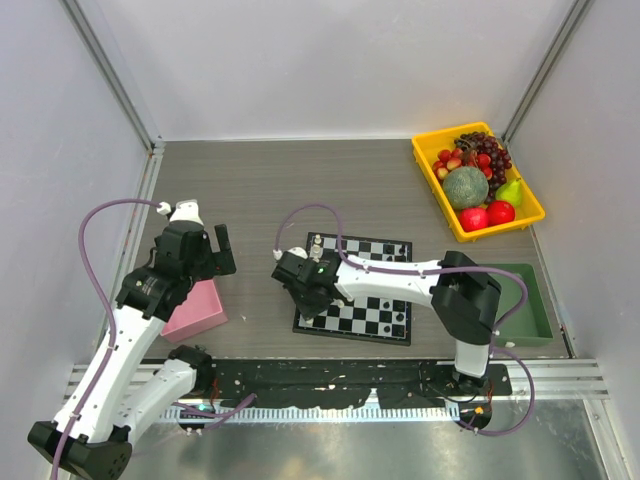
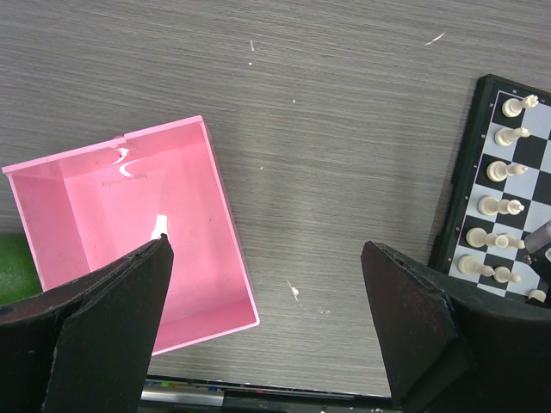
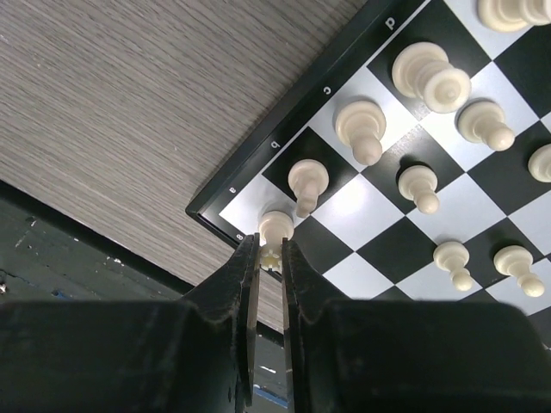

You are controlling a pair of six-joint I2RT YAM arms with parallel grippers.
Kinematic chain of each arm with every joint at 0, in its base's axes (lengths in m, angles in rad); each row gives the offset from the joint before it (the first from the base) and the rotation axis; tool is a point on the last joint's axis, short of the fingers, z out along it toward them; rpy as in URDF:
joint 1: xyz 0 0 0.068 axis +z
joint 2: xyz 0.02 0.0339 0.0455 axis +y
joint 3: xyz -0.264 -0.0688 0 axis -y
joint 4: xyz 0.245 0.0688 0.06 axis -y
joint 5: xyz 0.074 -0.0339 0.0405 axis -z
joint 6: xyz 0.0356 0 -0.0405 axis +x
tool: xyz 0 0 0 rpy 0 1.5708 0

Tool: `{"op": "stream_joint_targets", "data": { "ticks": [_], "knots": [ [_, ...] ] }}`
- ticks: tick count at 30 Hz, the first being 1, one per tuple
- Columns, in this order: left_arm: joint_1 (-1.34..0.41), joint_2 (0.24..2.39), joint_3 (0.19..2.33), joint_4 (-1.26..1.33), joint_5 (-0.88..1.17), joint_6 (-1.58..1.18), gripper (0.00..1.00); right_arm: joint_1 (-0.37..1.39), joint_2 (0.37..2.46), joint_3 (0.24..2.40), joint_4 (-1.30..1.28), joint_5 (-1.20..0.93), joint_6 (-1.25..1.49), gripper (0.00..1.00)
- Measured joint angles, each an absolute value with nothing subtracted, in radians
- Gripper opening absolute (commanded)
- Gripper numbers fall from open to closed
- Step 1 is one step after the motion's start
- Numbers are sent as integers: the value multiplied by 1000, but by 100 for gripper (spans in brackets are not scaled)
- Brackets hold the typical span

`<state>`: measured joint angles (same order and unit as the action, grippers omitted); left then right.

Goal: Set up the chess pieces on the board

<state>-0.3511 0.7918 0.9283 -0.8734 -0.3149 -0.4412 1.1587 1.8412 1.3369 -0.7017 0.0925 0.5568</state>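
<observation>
- Two fingers of the right gripper pinch a white piece at the board's corner square.
- Left gripper gapes wide by the pink box.
- Yellow bin, far right, holds grapes, melon, apples, pear.

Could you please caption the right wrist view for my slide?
Right end effector pinches a white piece at the board corner.
</observation>
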Motion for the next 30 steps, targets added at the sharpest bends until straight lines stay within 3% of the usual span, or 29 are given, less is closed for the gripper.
{"op": "stream_joint_targets", "data": {
  "ticks": [17, 30],
  "knots": [
    [-351, 792, 927, -873, -315, -441, 99, 1163, 1864, 1366, -694, 81, 547, 19],
    [-351, 799, 927, -873, -314, -441, 100, 1164, 1862, 1391, -721, 60, 524, 45]
  ]
}}
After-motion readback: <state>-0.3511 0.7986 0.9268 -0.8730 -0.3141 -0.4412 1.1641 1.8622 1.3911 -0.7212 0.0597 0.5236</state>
